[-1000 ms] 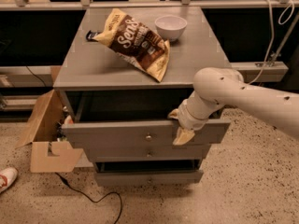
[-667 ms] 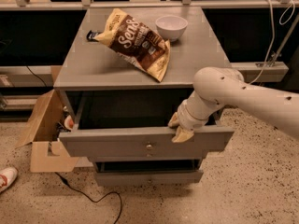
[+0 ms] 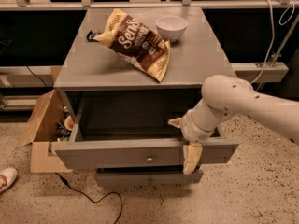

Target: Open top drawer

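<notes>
The top drawer [image 3: 117, 154] is a wide grey drawer with a small brass knob [image 3: 149, 159] at the centre of its flat front. It stands pulled well out of the grey cabinet [image 3: 140, 64], and its inside is dark. My gripper [image 3: 183, 141] straddles the top edge of the drawer's front panel, right of the knob. One finger [image 3: 176, 122] is inside the drawer and the other [image 3: 191, 157] hangs down over the front. The fingers are spread apart. My white arm [image 3: 243, 104] comes in from the right.
A chip bag [image 3: 135, 43] and a white bowl [image 3: 171, 27] lie on the cabinet top. A narrower drawer [image 3: 149, 177] shows below. An open cardboard box [image 3: 39, 129] stands at the left. A shoe [image 3: 7, 178] and a black cable [image 3: 93, 199] lie on the floor.
The top drawer has slid further out towards me, and my gripper has moved towards me with its front panel.
</notes>
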`<state>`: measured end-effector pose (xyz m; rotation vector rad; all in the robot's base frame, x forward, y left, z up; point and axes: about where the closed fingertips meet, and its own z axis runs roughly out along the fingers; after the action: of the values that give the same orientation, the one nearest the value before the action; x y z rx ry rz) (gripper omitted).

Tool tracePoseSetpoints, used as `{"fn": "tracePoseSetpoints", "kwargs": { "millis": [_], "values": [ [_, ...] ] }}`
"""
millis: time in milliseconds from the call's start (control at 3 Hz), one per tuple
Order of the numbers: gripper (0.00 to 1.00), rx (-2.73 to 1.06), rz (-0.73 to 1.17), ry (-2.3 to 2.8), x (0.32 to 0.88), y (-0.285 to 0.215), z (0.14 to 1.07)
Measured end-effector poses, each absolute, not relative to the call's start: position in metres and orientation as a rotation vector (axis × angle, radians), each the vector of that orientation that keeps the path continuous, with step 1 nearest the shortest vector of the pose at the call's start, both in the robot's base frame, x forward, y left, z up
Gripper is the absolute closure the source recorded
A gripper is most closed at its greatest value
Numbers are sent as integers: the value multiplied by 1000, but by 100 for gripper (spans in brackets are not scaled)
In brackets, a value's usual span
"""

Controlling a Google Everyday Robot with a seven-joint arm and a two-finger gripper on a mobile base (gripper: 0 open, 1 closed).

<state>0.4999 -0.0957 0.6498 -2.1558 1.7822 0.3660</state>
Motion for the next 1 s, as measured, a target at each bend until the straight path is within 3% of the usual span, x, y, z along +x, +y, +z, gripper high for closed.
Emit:
{"fn": "tracePoseSetpoints", "kwargs": {
  "millis": [667,1000],
  "values": [
    [3,-2163,406,1842,467,-109,643],
    [27,-2161,405,1897,444,-120,640]
  ]
}}
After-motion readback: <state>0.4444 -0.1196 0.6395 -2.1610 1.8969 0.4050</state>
